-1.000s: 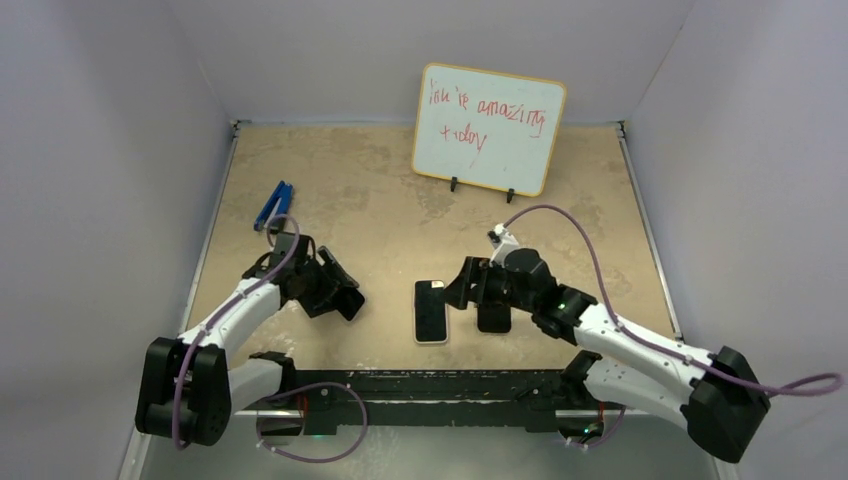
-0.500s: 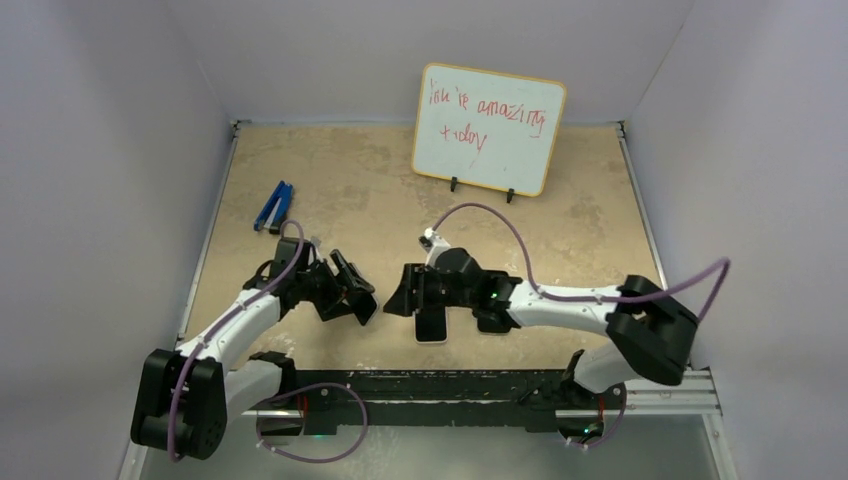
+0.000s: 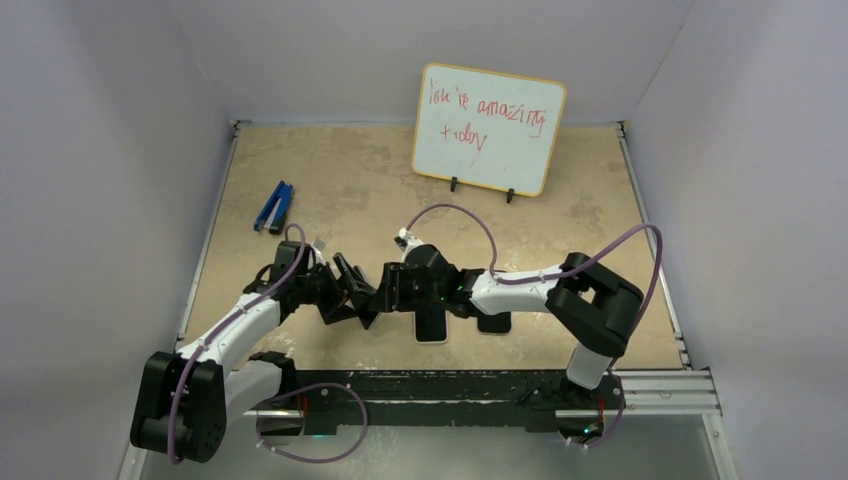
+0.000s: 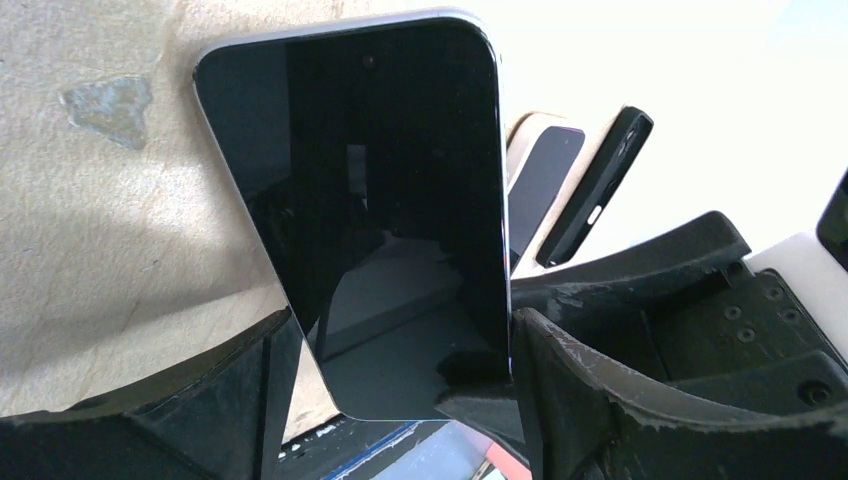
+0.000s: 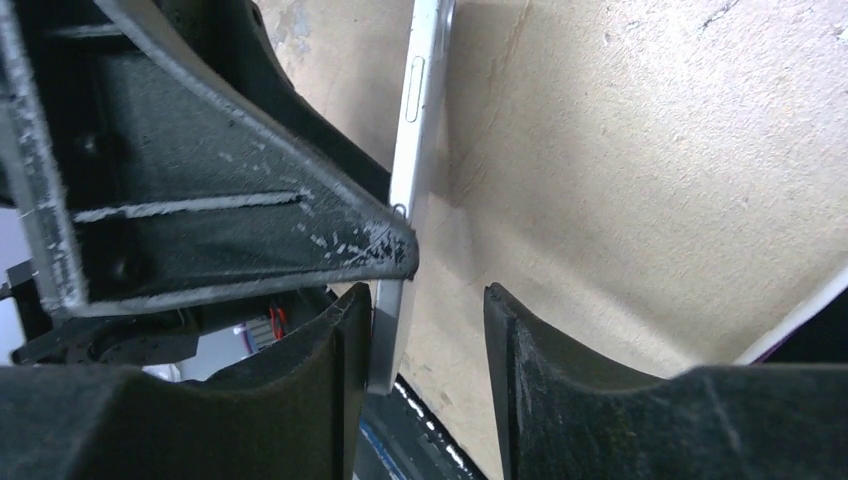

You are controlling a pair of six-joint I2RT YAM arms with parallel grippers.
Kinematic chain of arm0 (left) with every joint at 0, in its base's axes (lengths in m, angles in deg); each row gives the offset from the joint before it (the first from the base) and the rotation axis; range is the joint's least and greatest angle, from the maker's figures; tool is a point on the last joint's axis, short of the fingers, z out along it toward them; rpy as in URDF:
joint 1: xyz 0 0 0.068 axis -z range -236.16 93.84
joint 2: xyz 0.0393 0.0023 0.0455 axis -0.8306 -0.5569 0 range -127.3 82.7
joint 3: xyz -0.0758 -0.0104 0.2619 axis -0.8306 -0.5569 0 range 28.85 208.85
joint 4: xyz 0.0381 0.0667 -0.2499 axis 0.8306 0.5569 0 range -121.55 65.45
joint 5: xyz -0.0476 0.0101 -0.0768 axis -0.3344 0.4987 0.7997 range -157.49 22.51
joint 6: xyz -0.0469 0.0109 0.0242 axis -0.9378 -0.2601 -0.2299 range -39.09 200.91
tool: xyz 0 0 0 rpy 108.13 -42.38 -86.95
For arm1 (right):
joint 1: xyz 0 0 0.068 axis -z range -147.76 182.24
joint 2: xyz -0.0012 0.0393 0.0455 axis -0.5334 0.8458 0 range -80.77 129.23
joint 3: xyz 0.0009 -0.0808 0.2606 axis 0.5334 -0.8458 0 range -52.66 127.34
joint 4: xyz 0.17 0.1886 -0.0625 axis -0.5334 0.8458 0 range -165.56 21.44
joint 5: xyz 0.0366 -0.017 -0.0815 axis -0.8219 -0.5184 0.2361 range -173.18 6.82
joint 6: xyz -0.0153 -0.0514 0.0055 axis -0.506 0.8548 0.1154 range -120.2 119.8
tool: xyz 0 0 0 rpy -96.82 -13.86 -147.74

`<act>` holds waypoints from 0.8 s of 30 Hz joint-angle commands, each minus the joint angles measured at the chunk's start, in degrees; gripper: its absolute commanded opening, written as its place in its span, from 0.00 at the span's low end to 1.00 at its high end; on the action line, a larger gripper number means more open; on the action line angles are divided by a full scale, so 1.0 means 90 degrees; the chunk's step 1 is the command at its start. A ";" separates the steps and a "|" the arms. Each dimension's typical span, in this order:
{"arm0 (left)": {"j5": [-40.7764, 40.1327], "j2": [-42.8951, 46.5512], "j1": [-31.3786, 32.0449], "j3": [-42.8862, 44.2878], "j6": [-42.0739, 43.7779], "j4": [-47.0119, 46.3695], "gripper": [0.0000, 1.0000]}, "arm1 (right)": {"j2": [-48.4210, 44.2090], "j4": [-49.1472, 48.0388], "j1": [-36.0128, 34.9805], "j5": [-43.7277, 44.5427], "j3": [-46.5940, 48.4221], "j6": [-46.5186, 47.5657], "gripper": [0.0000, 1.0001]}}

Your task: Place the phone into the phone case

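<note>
Brings right claw across, closing, astride phone edge; keeps phone clenched in left claw. Handover looks next.

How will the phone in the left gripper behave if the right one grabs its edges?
Probably slippery: the phone has a glossy face and smooth rim. Likely stiff: it shows no bend in the left gripper. Held only near one end, it may pivot when pushed.

Left arm and right arm: white shells, black joints, a purple cable on each; black jaws with pale scuffed edges and small screw holes.
</note>
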 commanded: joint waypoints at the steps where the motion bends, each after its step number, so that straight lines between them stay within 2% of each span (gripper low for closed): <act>1: 0.0420 0.0110 0.0039 0.0034 -0.0068 -0.0369 0.54 | 0.0128 -0.0212 -0.0047 -0.0042 0.0357 0.0055 0.42; 5: 0.0617 0.0110 0.0037 0.0022 -0.0048 -0.0429 0.56 | 0.0088 -0.0163 -0.0053 0.0012 0.0329 0.0091 0.15; 7: 0.0772 0.0145 0.0038 0.0036 -0.0009 -0.0489 0.61 | 0.0018 -0.0284 -0.0045 0.0055 0.0173 0.0071 0.02; 9: 0.0967 0.0232 0.0037 0.0130 0.0106 -0.0615 0.69 | -0.0088 -0.0446 -0.0053 0.0040 0.0000 0.0040 0.00; 10: 0.0999 0.0262 0.0040 0.0218 0.0201 -0.0565 0.78 | -0.0163 -0.0449 -0.0053 0.0059 -0.0064 0.0034 0.00; 12: 0.1021 0.0315 0.0037 0.0539 0.0416 -0.0427 0.89 | -0.0368 -0.0415 -0.0053 0.0116 -0.0224 0.0054 0.00; 17: 0.1076 0.0447 0.0047 0.1030 0.0674 -0.0302 0.94 | -0.1012 -0.0100 -0.0012 0.0386 -0.0582 0.0113 0.00; 24: 0.1287 0.0656 0.0057 0.1260 0.0678 -0.0645 0.95 | -0.2078 0.0401 0.0177 0.0758 -0.0992 0.0197 0.00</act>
